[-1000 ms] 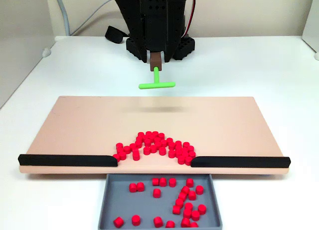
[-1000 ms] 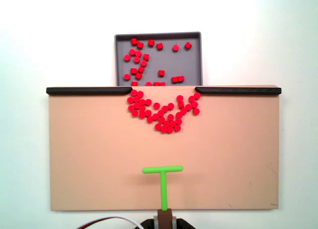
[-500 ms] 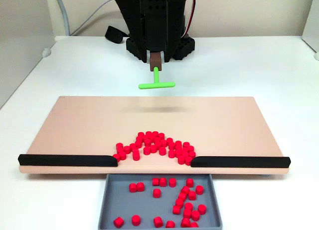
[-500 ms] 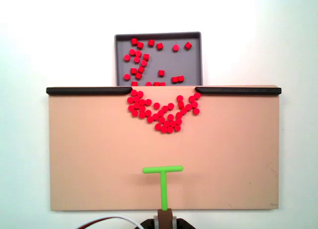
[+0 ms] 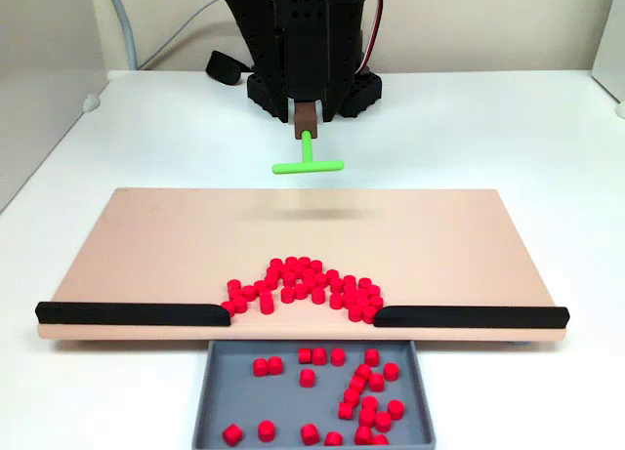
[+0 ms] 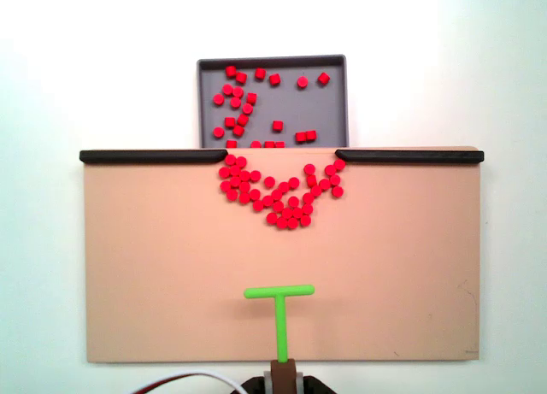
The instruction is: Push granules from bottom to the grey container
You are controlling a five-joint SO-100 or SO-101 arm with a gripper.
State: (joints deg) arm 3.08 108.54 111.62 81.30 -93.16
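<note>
On the white worktop [image 5: 508,128] we see the beige board [image 6: 154,266], and beyond its 12 o'clock edge in the top-down fixed view sits the grey container [image 6: 333,103]. Two black strips [image 6: 145,155] line that edge, leaving a gap at the tray. We judge the job partly done: some granules [image 6: 244,99] already lie in the tray, while a larger cluster of granules [image 6: 282,193] waits on the board at the gap. Our green T-shaped pusher [image 6: 279,293] hangs at 6 o'clock, well apart from them. The hand [image 5: 307,113] carries it; it is nearly shut.
</note>
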